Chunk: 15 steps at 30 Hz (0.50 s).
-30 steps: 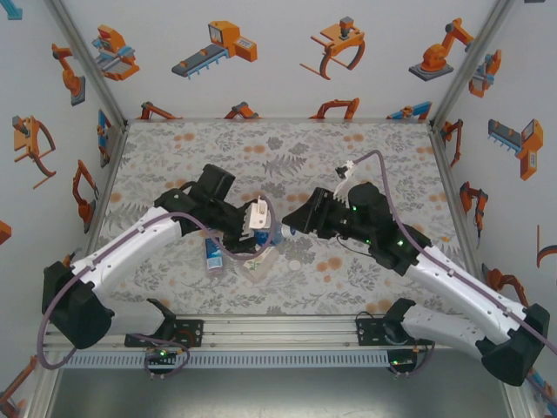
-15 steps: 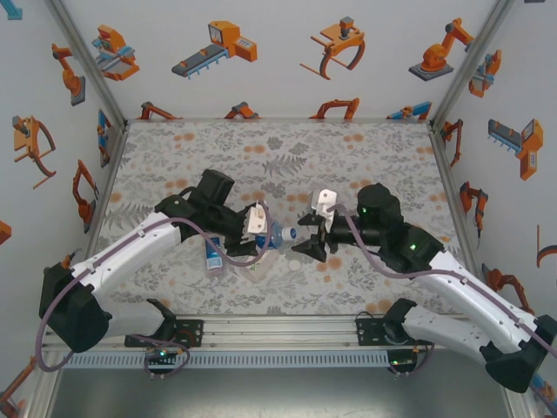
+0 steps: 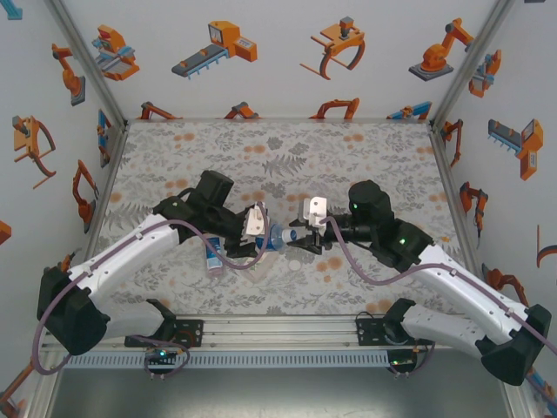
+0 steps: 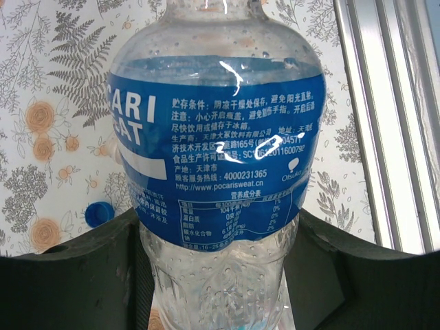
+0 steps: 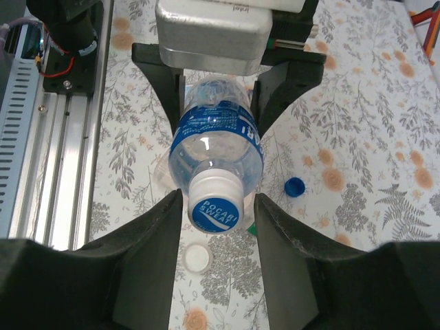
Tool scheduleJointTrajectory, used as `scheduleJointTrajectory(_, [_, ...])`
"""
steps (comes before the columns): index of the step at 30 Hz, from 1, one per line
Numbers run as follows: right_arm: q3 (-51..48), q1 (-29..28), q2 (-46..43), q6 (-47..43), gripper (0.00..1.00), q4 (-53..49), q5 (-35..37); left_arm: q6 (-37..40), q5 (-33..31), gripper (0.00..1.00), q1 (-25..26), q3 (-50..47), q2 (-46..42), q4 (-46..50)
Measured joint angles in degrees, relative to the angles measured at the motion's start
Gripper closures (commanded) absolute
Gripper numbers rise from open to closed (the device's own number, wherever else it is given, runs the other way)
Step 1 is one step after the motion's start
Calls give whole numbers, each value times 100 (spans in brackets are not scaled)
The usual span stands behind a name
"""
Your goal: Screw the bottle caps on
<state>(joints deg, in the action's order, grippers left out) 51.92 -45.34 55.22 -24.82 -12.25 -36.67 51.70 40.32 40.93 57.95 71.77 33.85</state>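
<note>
A slim clear bottle (image 3: 280,235) with a blue label (image 4: 213,151) is held level above the table, my left gripper (image 3: 264,232) shut on its lower body (image 4: 216,275). A white cap with a blue top (image 5: 215,203) sits on its neck. My right gripper (image 5: 216,199) straddles that cap, open, with a gap showing at the right finger (image 5: 289,240). A loose blue cap (image 5: 294,186) and a loose white cap (image 5: 199,258) lie on the table below.
A second blue-labelled bottle (image 3: 213,255) lies on the floral table near the left arm. A wider clear bottle (image 3: 261,264) lies under the held one, partly hidden. The aluminium rail (image 5: 41,172) runs along the near edge.
My right gripper has swung round and moved left to the held bottle's capped neck, and its jaws have narrowed. The left gripper and bottle have barely moved.
</note>
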Motion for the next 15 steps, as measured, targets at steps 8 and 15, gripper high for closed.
scheduleJointTrajectory(8, [-35, 0, 0, 37, 58, 74, 0, 0, 9, 100, 0, 0, -4, 0])
scheduleJointTrajectory(15, [-70, -2, -7, 37, 58, 70, 13, 0, 17, 100, 0, 0, -24, 0])
